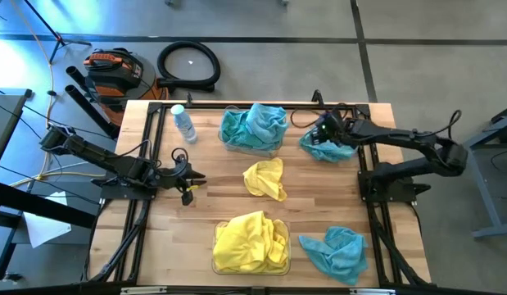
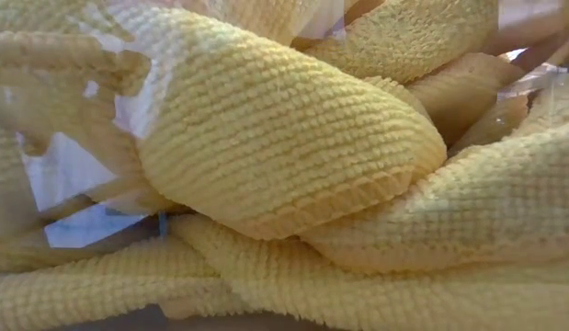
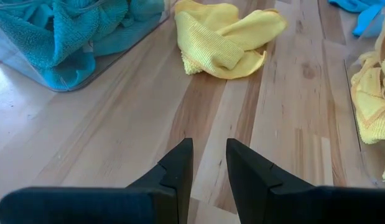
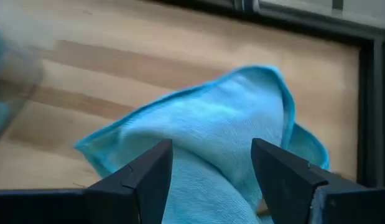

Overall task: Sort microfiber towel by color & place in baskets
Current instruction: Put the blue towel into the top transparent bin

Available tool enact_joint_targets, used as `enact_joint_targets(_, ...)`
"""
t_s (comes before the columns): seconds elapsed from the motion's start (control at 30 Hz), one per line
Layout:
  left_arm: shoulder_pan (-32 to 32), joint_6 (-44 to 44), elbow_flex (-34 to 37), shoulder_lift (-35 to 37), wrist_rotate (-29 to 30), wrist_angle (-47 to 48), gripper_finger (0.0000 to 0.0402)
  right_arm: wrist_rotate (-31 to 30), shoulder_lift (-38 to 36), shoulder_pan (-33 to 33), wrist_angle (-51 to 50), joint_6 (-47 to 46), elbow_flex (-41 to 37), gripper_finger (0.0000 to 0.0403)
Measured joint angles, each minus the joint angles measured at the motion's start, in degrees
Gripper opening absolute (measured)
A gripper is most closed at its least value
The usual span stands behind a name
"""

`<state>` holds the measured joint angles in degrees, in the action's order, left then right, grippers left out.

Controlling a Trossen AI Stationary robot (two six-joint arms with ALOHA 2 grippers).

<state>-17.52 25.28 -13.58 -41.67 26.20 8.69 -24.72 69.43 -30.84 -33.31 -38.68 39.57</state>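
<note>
My right gripper (image 1: 325,136) is open at the table's far right, over a loose teal towel (image 1: 328,149) that lies bunched on the wood. In the right wrist view its fingers stand on either side of a raised fold of that towel (image 4: 223,130). My left gripper (image 1: 192,177) hovers empty at the table's left, its fingers a narrow gap apart (image 3: 209,163). The far basket (image 1: 230,144) holds teal towels (image 1: 255,124). The near basket (image 1: 217,264) holds yellow towels (image 1: 249,238), which fill the low view (image 2: 284,147). A yellow towel (image 1: 265,179) lies loose mid-table, and another teal towel (image 1: 335,251) lies at the near right. My right gripper comes at the teal towel's raised fold (image 4: 211,162) slanting down from the table's right side, one finger on each side of it. Whether the fingers (image 4: 152,171) touch the cloth, I cannot tell. The towel rests on the table.
A small clear water bottle (image 1: 183,123) stands at the far left beside the far basket. Black frame rails (image 1: 151,156) run along the table's left, right and far edges. Bare wood (image 3: 117,137) lies between my left gripper and the loose yellow towel (image 3: 226,37).
</note>
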Motion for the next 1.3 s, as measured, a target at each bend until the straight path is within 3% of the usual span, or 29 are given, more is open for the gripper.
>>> enact_joint_targets(0.2,0.0,0.0,0.0,0.0,0.0,0.0,0.0085,8.4,4.4,-7.4,-2.9,0.1,0.0,0.0216)
enact_joint_targets(0.43,0.0,0.1,0.0,0.0,-0.1,0.0,0.0085,14.3,15.2,-9.5,-3.7,1.1,-0.1,0.0216)
enact_joint_targets(0.67,0.0,0.1,0.0,0.0,-0.1,0.0,0.0085,14.4,21.9,-9.3,-3.2,3.1,1.0,0.0202)
enact_joint_targets(0.77,0.0,0.1,0.0,0.0,-0.1,0.0,0.0085,15.3,20.3,-9.4,-2.4,3.2,0.4,0.016)
enact_joint_targets(0.97,0.0,0.1,0.0,0.0,-0.1,0.0,0.0085,16.2,13.9,-9.5,-3.4,4.7,-0.5,0.002)
enact_joint_targets(1.13,0.0,1.0,0.0,0.0,-1.2,0.0,0.0085,16.2,7.6,-9.4,-5.4,5.0,-0.4,0.0027)
enact_joint_targets(1.3,0.0,1.0,0.0,0.0,-2.2,0.0,0.0085,14.4,-0.8,-8.3,-9.2,4.2,1.9,0.0006)
